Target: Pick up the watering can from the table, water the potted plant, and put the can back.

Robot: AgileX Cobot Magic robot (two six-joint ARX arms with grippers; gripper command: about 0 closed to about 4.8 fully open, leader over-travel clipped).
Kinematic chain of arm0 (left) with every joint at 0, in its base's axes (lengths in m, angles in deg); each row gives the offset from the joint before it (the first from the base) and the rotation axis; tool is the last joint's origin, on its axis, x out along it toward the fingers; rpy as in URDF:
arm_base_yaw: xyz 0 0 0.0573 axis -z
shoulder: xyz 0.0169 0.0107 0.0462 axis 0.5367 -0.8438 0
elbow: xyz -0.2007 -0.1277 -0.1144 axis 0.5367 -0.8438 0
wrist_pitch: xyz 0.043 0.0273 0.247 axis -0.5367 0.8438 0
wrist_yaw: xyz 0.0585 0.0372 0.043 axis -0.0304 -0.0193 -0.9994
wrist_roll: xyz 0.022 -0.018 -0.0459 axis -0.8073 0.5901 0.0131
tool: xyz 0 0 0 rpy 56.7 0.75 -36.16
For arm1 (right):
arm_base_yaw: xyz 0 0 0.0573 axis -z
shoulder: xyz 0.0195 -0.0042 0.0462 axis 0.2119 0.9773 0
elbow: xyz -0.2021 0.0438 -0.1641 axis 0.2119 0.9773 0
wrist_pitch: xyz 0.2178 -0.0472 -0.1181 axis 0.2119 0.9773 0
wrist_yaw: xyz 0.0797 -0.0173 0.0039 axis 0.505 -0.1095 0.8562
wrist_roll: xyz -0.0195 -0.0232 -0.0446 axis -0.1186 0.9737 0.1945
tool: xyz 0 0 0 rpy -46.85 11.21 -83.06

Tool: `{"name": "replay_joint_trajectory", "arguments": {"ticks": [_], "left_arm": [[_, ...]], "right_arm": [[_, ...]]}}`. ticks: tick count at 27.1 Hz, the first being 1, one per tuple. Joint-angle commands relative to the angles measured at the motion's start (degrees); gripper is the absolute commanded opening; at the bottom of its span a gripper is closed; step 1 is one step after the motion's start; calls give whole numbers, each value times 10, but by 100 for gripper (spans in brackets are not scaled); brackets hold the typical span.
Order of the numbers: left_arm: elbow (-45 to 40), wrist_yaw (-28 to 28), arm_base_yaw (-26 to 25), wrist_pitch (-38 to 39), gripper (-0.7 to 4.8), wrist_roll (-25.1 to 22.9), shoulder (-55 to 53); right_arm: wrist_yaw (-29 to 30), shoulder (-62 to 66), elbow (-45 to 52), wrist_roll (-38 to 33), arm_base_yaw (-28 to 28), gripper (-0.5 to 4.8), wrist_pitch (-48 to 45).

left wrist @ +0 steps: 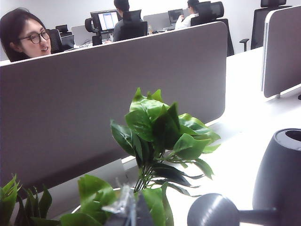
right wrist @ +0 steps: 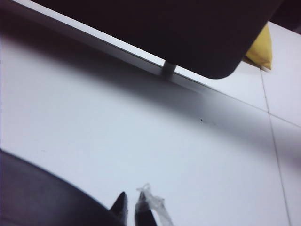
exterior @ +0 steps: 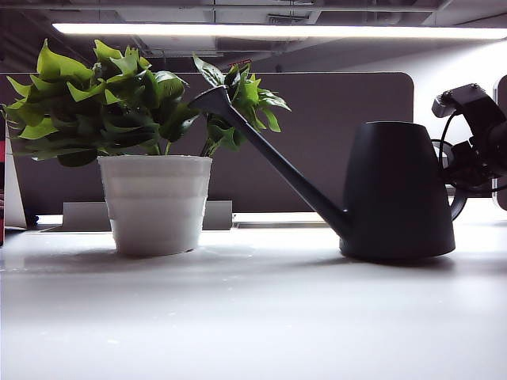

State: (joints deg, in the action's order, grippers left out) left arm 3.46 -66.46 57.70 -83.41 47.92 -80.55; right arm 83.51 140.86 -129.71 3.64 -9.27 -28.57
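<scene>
Watering can (exterior: 398, 194) stands on the white table (exterior: 253, 317), right of the potted plant (exterior: 155, 198), spout among its leaves. Right gripper (right wrist: 130, 207), jaws nearly together, sits just beside the can, apparently empty. Left gripper (left wrist: 126, 207) hovers over the plant, jaw state unclear.

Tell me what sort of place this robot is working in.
Most likely an open-plan office. Grey desk dividers fence off white desks, people sit at computer monitors in office chairs beyond them, and strip lighting runs across the ceiling.
</scene>
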Motion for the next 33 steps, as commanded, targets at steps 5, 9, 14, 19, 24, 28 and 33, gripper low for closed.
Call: {"name": "replay_joint_trajectory", "arguments": {"ticks": [5, 9, 14, 19, 24, 28, 33], "left_arm": [[5, -4, 0, 8, -6, 2, 12], [5, -27, 0, 30, -6, 2, 23], [13, -41, 0, 46, -6, 2, 24], [59, -49, 0, 141, -6, 2, 18], [115, -70, 0, 215, -5, 2, 15], [153, -74, 0, 274, -6, 2, 11], [192, -71, -8, 344, -6, 11, -15]], "right_arm": [[-11, -51, -3, -113, 1, -6, -50], [-14, -90, -15, -126, 0, -6, -26], [-20, -128, -83, -127, -7, -6, 63], [-22, -135, -184, -123, -15, -6, 147], [-52, -134, -285, -42, -35, -6, 218], [-60, -134, -362, 8, -35, -6, 275], [-74, -113, -440, 42, -35, -6, 307]]}}
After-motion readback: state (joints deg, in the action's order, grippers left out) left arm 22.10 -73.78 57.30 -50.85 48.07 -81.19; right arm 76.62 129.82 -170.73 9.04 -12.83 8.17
